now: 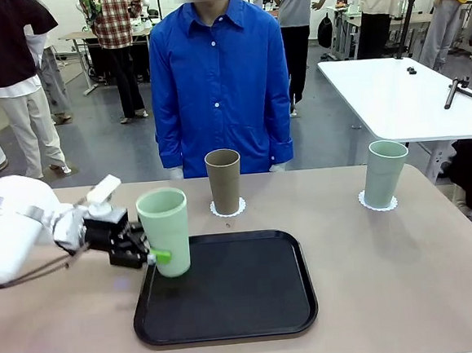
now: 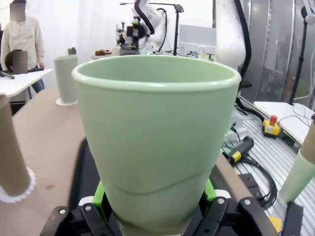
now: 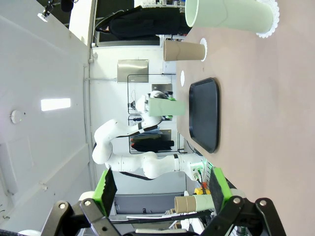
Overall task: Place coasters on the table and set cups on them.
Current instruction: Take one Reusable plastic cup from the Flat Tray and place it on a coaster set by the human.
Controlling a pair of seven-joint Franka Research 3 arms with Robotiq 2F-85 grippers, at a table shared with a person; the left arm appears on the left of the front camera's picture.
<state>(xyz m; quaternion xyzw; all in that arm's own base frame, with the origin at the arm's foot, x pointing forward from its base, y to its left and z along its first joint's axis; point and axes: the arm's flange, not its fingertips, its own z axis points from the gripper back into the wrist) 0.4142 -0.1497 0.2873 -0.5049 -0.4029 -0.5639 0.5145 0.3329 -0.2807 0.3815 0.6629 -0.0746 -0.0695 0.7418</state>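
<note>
White rounded arm (image 1: pixel 15 226), black claw (image 1: pixel 148 255) with green pads.

Mint green cup (image 1: pixel 164 231): tall, tapered, matte; upright, empty, lifted over the left rim of the black tray, clamped near its base by left end effector (image 1: pixel 151 256).
Olive-brown cup (image 1: pixel 223 181): upright, centred on white scalloped coaster (image 1: pixel 228 208), far middle of beige-pink worktop (image 1: pixel 407 277), just beyond the tray.
Second mint green cup (image 1: pixel 384 173): upright on its own lacy coaster (image 1: pixel 378 204), far right of worktop, well apart from the others.
Third coaster (image 3: pixel 182 77): bare, flat on worktop, seen small and edge-on in right wrist view.
</note>
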